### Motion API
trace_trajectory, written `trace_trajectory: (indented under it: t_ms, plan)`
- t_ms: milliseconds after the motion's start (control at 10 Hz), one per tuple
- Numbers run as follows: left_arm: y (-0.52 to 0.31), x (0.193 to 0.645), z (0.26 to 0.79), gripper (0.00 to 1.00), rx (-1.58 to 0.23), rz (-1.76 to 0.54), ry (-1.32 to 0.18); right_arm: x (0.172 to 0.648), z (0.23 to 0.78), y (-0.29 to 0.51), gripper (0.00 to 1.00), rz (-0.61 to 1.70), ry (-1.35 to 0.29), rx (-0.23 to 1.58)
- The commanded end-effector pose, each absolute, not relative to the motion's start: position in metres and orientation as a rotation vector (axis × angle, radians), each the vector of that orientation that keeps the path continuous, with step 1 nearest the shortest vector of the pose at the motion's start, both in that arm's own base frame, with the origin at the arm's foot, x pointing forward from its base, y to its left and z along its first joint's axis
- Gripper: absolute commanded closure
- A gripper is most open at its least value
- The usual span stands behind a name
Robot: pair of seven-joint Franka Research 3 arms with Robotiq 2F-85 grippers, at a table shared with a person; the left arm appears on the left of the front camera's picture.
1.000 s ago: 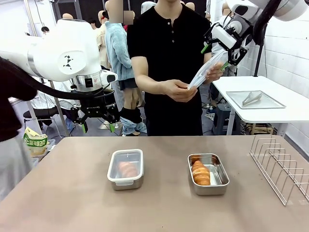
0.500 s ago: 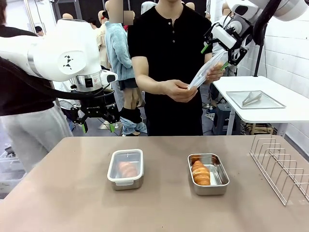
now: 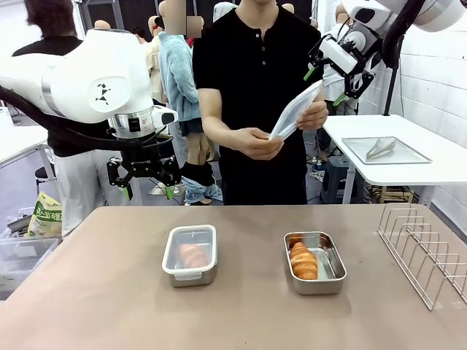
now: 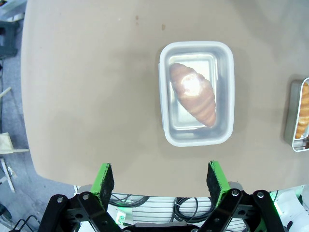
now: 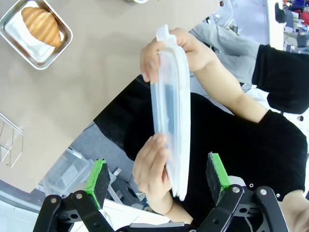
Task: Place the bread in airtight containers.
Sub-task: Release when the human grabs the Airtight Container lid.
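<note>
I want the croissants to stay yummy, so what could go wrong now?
Two things might go wrong.

1. The right container is open, and its croissant sits uncovered. The person holds the lid up in both hands, between the open right gripper's pads but apparently untouched by them. A clumsy handover could drop it.

2. The lid must sit square on the tub, or it may not seal.

The left container already has its lid on, so that croissant looks safe.

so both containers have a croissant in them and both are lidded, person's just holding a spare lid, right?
Not quite. The left container is lidded over its croissant, but the right container is open, its croissant uncovered, as the front view shows. The lid in the person's hands is presumably that one's, not a spare.
</note>
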State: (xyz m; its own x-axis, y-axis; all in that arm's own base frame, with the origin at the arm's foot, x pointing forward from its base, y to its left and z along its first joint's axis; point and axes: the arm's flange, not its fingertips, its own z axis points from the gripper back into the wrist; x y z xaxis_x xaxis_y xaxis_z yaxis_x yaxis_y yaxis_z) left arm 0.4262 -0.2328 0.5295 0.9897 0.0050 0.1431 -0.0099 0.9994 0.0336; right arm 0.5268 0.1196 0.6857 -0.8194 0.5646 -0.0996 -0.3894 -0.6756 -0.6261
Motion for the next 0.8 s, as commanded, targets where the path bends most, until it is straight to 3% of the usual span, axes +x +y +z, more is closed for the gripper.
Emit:
trace_trajectory:
  t_ms: [0, 700]
  plan:
    - [-0.2303, 0.4261, 0.5307, 0.00, 0.030, 0.010, -0.144, 0.5266, 0.6860, 0.1199, 0.00, 2.442, -0.825, -0.393]
    - [-0.2303, 0.4261, 0.5307, 0.00, 0.030, 0.010, -0.144, 0.5266, 0.6860, 0.1199, 0.00, 2.442, -0.825, -0.393]
